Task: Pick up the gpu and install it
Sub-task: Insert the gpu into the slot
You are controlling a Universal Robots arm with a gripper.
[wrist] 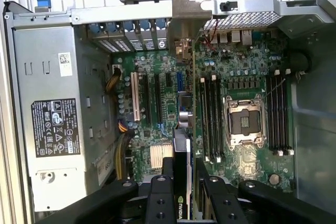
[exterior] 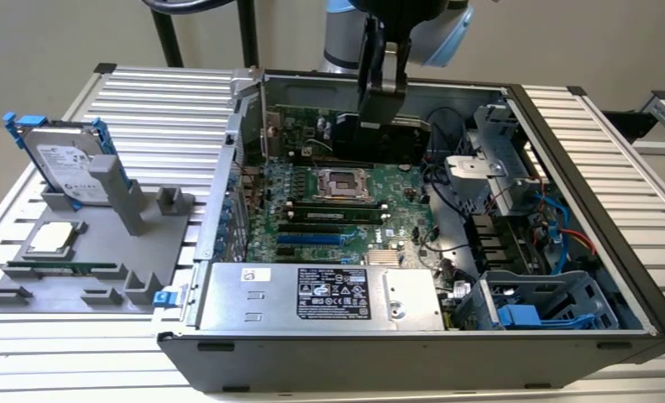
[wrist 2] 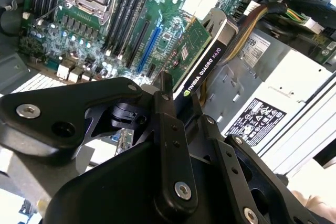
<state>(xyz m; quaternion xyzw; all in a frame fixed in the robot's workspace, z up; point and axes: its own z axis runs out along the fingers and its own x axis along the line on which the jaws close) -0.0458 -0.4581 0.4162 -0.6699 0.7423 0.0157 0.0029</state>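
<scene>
1. The computer case [exterior: 400, 365] lies open on the ribbed metal counter [exterior: 164, 92], with the motherboard [exterior: 344, 214] facing up.

2. The arm reaches down into the case from above. The pincer [exterior: 383, 109] is clenched on the gpu [exterior: 395, 143], gripping the card by its upper edge.

3. In the exterior view the gpu hangs on edge over the far part of the motherboard, beyond the processor socket [exterior: 341, 183].

4. In the second wrist view the fingers [wrist 2: 167, 114] press against both faces of the card. The green board and the black cooler hang roughly level over the motherboard.

5. In the first wrist view the card appears edge-on, running parallel to the slots. Its silver bracket [wrist: 185, 24] stands at the rear wall of the case, in line with the row of slot openings.

6. Whether the lower edge of the card touches a slot cannot be told.

7. The power supply [exterior: 310, 294] sits in the near corner of the case.

8. At the exterior view's left, close beside the case, a grey holder [exterior: 86, 285] on the counter carries a hard drive [exterior: 66, 164] in a blue frame, standing upright.
</scene>
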